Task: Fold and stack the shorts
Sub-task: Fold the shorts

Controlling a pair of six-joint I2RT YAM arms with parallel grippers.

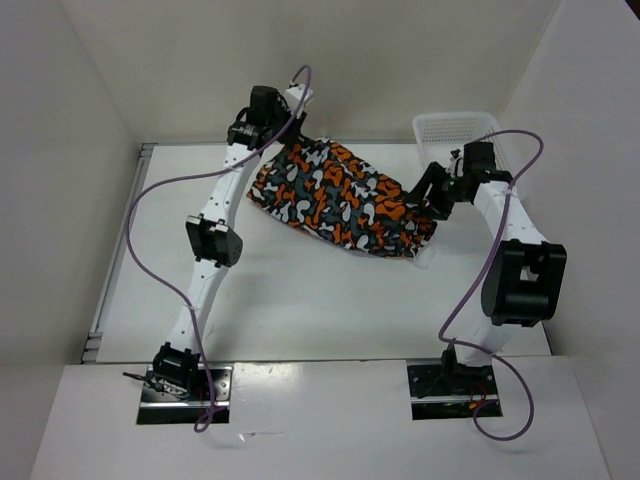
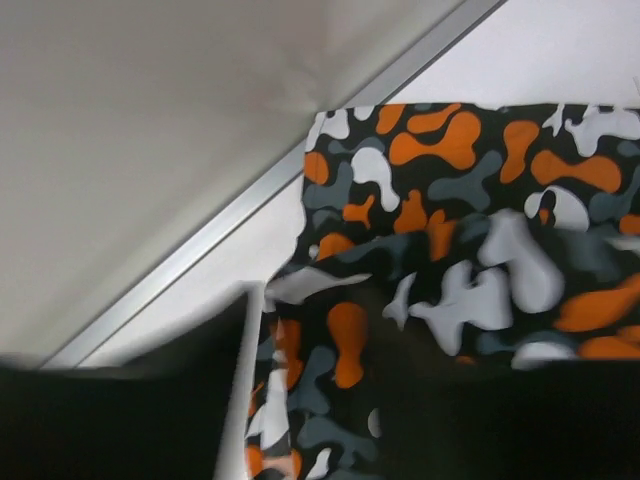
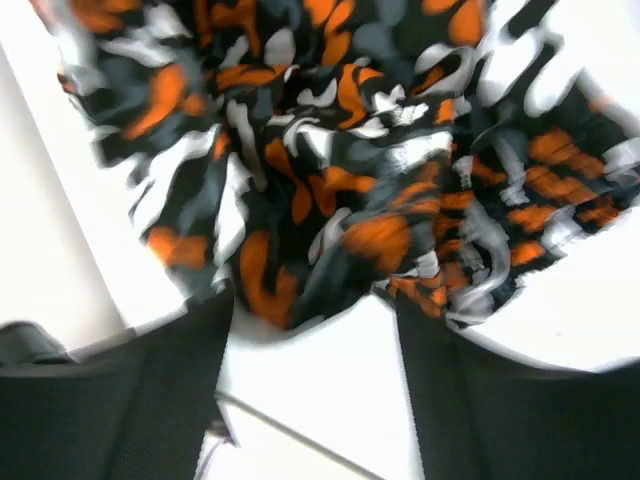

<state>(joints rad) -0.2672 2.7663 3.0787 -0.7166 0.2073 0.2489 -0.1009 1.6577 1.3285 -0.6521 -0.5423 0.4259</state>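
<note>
Since the near half of the table (image 1: 300,300) carries only the arm bases, notes are begun at the right gripper (image 1: 433,196), which is found at the right-hand end of the shorts (image 1: 340,195). In the wrist view its jaws are seen standing apart, with white tabletop showing in the gap and the bunched edge of the cloth just beyond the tips; nothing is clamped. The shorts are spread on the far middle of the table, slanting from far left to nearer right, flatter at the left end and rucked into wrinkles at the right. Farther back, the left gripper (image 1: 268,148) is set over the far-left corner of the garment. Its jaws are also seen apart, with printed cloth showing in the gap, though whether the fabric is touched cannot be told through the blur. A white basket (image 1: 455,126) is noted beyond, at the far right corner. The cloth is judged light, limp and thin, so any lifted part can be expected to sag and drag the rest, and layers may be missed or doubled in a pinch. Hold is best taken at a hemmed corner at each end, pinched low against the table, so that a fold can be carried over evenly.
</note>
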